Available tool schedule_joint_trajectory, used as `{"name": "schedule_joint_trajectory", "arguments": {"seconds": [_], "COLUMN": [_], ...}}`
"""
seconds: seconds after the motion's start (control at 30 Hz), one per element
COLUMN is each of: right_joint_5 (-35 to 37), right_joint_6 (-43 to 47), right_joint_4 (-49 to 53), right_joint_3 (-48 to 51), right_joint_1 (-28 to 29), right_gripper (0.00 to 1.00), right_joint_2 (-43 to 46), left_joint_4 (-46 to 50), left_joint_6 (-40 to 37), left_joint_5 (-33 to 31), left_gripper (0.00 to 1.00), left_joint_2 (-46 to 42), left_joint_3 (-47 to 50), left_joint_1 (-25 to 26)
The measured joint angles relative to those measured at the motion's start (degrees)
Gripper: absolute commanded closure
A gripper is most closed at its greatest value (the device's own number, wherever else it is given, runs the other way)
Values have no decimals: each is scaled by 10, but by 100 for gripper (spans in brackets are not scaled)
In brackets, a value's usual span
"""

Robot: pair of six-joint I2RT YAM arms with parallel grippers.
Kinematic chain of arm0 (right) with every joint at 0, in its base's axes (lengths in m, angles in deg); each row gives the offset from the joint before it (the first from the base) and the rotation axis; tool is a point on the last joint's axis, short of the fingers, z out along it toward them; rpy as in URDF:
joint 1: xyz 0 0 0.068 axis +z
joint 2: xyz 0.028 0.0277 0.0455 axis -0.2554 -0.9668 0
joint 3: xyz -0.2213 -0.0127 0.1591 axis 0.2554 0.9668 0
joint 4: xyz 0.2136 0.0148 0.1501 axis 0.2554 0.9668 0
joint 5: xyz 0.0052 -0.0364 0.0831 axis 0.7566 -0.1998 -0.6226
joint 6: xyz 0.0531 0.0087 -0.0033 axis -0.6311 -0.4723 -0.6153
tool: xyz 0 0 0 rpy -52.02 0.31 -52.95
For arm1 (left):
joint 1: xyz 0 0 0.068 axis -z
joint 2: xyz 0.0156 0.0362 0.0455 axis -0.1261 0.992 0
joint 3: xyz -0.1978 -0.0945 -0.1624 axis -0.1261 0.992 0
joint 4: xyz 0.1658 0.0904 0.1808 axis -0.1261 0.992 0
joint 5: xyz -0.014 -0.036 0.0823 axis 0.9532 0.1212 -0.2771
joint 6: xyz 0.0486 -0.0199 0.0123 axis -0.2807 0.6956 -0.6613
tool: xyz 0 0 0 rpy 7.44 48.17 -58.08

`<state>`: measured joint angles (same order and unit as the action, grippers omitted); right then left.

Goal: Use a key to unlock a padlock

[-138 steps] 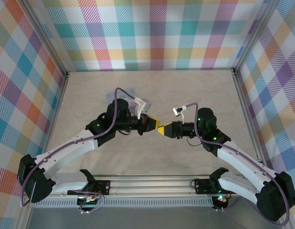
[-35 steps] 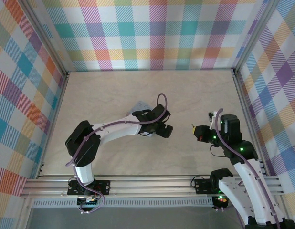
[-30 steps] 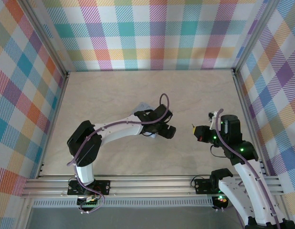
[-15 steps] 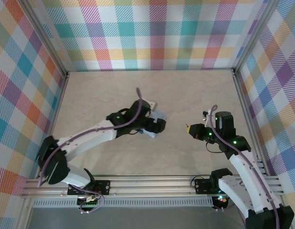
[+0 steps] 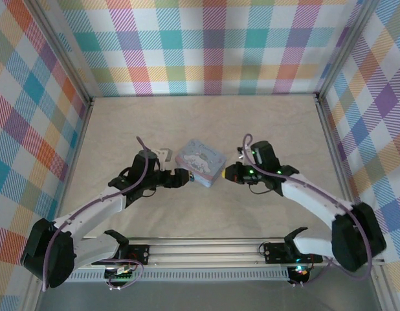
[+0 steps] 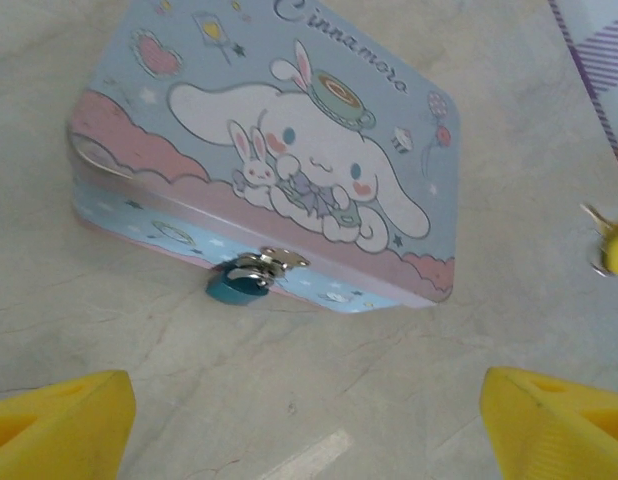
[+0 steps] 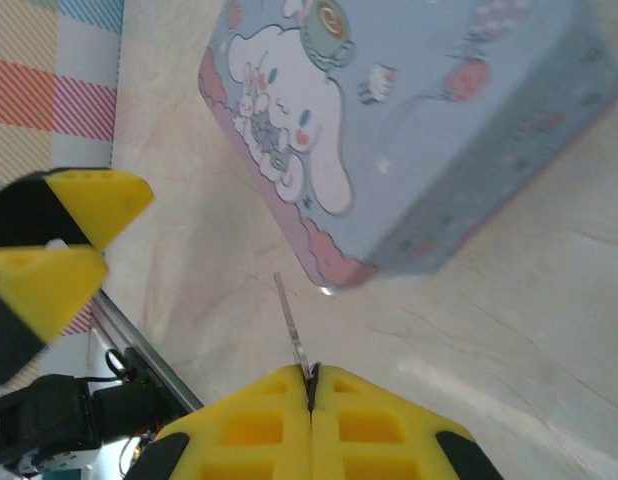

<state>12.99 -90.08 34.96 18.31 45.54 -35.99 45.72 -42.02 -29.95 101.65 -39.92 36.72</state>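
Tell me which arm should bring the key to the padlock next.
Right. The right hand is shut on the key, its blade pointing toward the tin. The left hand is open and empty, facing the padlock at the tin's front clasp.

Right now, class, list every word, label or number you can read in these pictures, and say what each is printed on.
"Cinnamoro": script on the lid of the tin, left wrist view; letter tops cut off, ending unclear.
Tin in the other views: print blurred or too small to read.
Padlock and key: no readable marks.
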Motion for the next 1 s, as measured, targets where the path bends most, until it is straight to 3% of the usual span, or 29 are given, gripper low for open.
{"name": "schedule_joint_trajectory", "arguments": {"seconds": [0.5,1.0], "right_joint_5": [-11,-13], "right_joint_6": [-35,-43], "right_joint_4": [-159,-176], "right_joint_3": [-130,-127], "right_joint_1": [36,36], "right_gripper": [100,100], "right_joint_2": [-249,-273], "left_joint_4": [-150,-267], "left_joint_6": [-50,-63], "left_joint_5": [33,22], "left_gripper": [17,24], "left_joint_2": [94,207], "left_joint_3": [57,58], "left_joint_1": [0,0]}}
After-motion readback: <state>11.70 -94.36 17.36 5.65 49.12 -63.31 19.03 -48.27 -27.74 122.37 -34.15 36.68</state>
